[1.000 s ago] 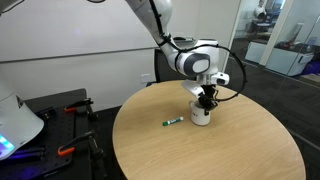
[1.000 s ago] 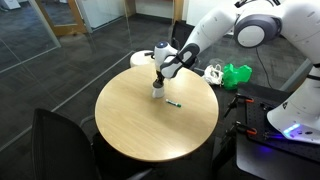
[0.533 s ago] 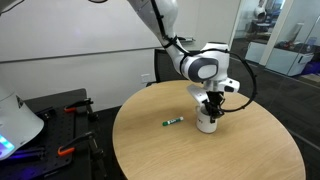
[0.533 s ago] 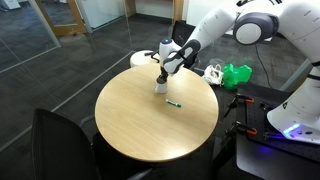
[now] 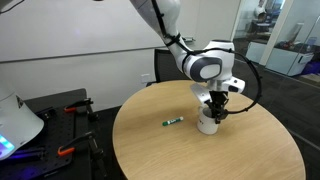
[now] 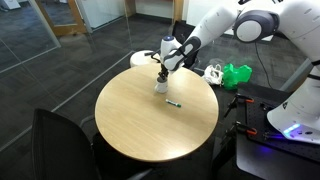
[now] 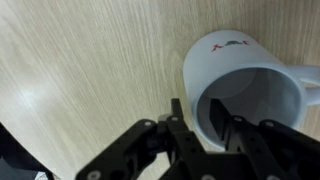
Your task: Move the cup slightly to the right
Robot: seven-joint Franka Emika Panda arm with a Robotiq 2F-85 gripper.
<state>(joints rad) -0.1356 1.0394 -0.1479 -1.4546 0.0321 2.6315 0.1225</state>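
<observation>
The cup (image 5: 208, 123) is a small white mug standing upright on the round wooden table (image 5: 180, 150); it also shows in the other exterior view (image 6: 160, 86). In the wrist view the cup (image 7: 240, 70) fills the right side, with a red mark on its wall and its handle at the right edge. My gripper (image 7: 201, 118) is opening at the cup's rim, one finger outside the wall and one inside. In an exterior view the gripper (image 5: 214, 108) comes down onto the cup from above. A green marker (image 5: 172, 122) lies on the table beside the cup.
A white robot base and tools (image 5: 20, 125) sit on a dark bench beside the table. A green object (image 6: 237, 74) and a black chair (image 6: 185, 33) lie behind the table. A dark chair (image 6: 60, 140) stands at the table's near side.
My gripper has slid the cup along the table, away from the green marker, rightward in one exterior view. The marker has not moved.
</observation>
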